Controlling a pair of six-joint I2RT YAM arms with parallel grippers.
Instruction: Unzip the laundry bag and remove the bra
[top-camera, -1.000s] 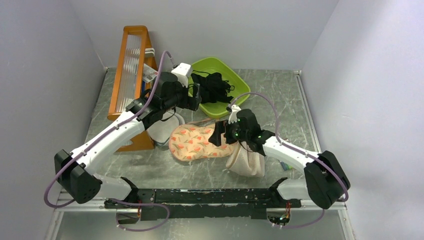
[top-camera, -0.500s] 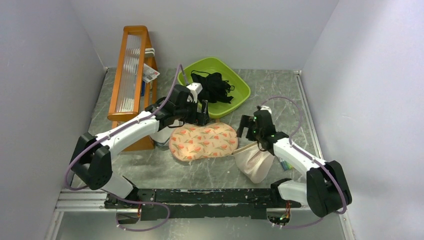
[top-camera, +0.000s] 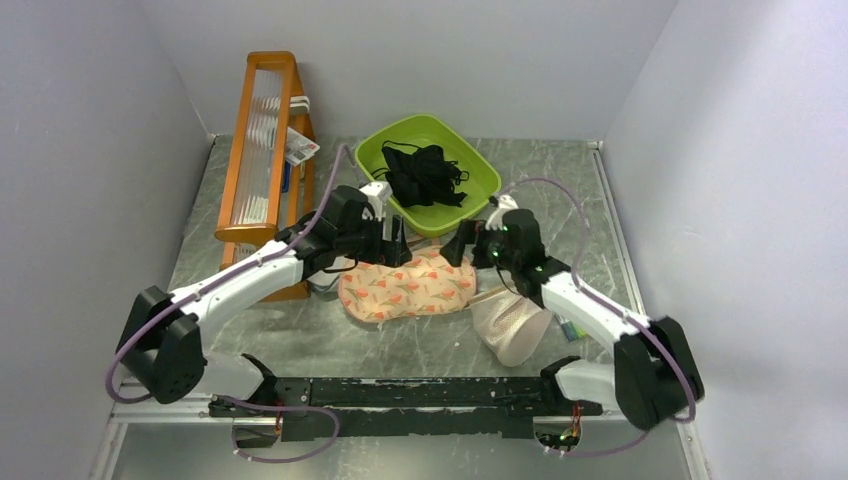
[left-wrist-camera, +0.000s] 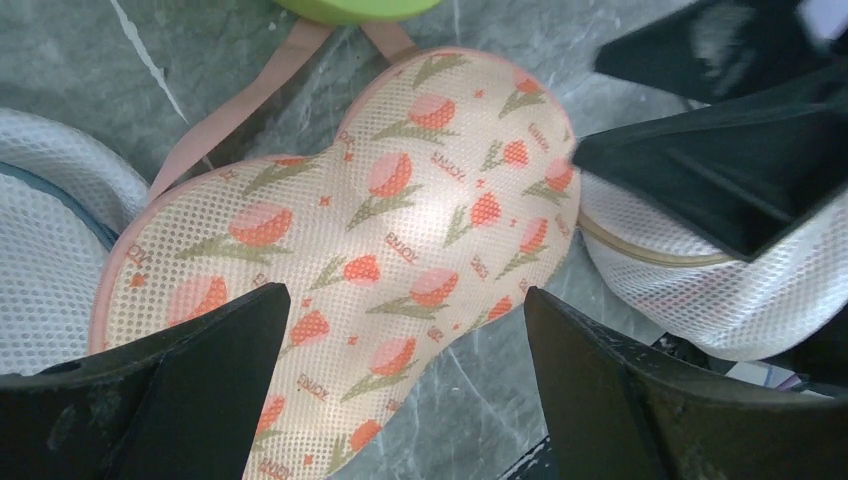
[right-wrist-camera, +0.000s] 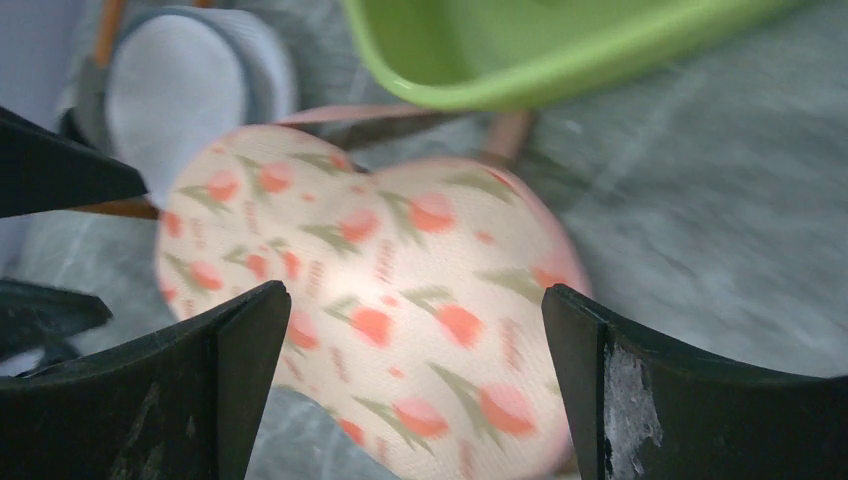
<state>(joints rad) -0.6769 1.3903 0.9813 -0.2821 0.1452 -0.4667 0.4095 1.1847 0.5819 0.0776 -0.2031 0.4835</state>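
The laundry bag (top-camera: 405, 285) lies flat on the table, cream with orange-pink flowers and pink edging. It fills the left wrist view (left-wrist-camera: 360, 260) and the right wrist view (right-wrist-camera: 400, 300). My left gripper (top-camera: 393, 240) is open above the bag's far left edge. My right gripper (top-camera: 462, 248) is open above the bag's far right end. Both are empty. The bra is hidden from view.
A green tub (top-camera: 478, 170) with black strappy garments (top-camera: 425, 172) stands behind the bag. A beige mesh pouch (top-camera: 510, 322) lies to the right under my right arm. A round white mesh disc (top-camera: 322, 270) and an orange rack (top-camera: 262, 150) are to the left.
My left gripper has come down and toward the bag's far edge. My right gripper has swung left, from over the beige pouch to the bag's right end.
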